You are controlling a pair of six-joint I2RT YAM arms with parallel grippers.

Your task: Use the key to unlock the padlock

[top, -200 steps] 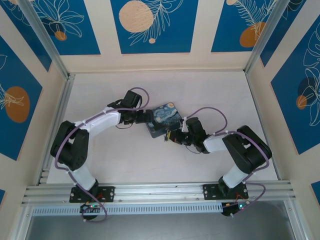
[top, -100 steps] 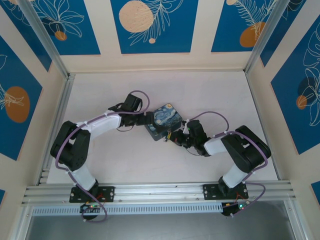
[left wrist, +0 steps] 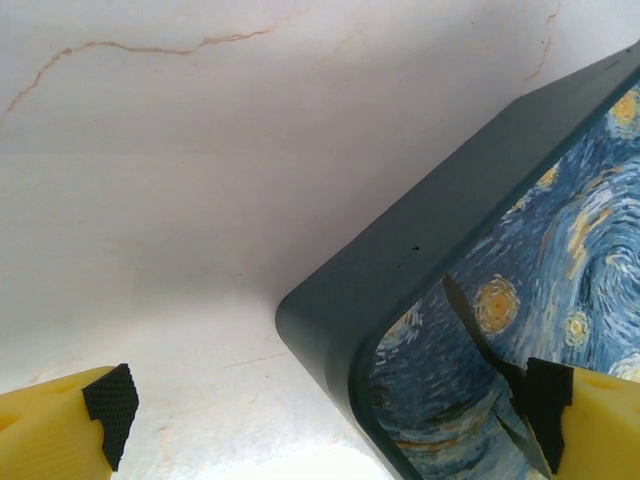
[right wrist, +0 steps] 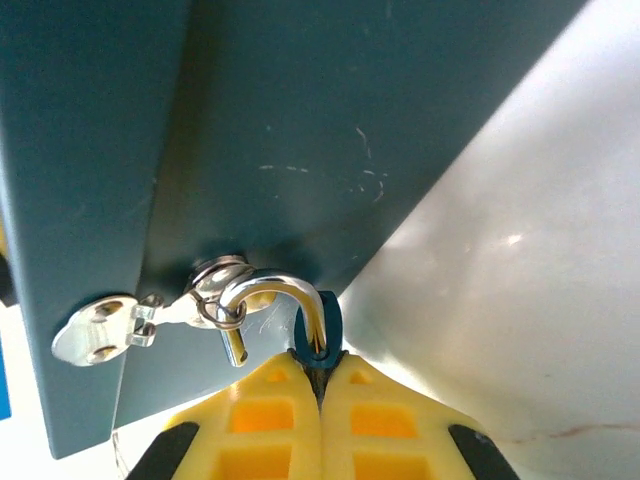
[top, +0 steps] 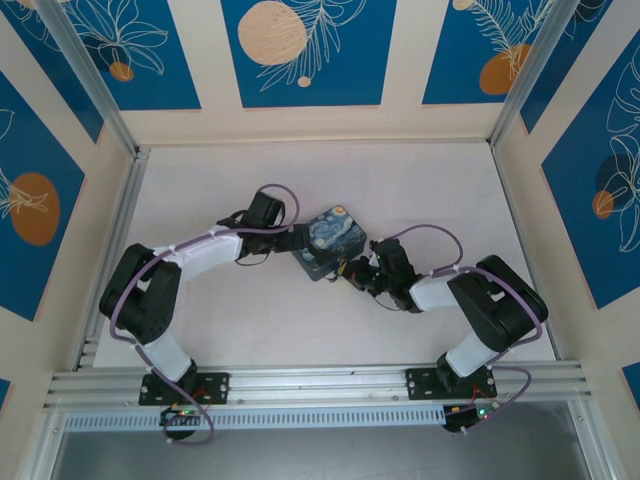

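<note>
My right gripper [right wrist: 320, 375] is shut on the small dark blue body of the padlock [right wrist: 331, 322]. Its silver shackle [right wrist: 280, 288] arches left to a fitting on the dark side of the blue-and-yellow swirl-painted box [top: 333, 238]. The shackle's short free end hangs bare, out of the body. A small silver hasp plate [right wrist: 95, 332] lies flat against the box side, joined to the shackle by a thin ring. My left gripper [left wrist: 335, 410] is open, its pads on either side of a rounded corner of the box [left wrist: 420, 260], one over the lid and one over the table.
The box sits mid-table between the two arms. Pale table surface [top: 420, 190] stretches behind and to both sides. Walls with blue panels enclose the table on three sides, and an aluminium rail [top: 320, 380] runs along the near edge.
The box has shifted slightly to the right with both grippers at it. The left wrist has crept right, and the right wrist has turned a little.
</note>
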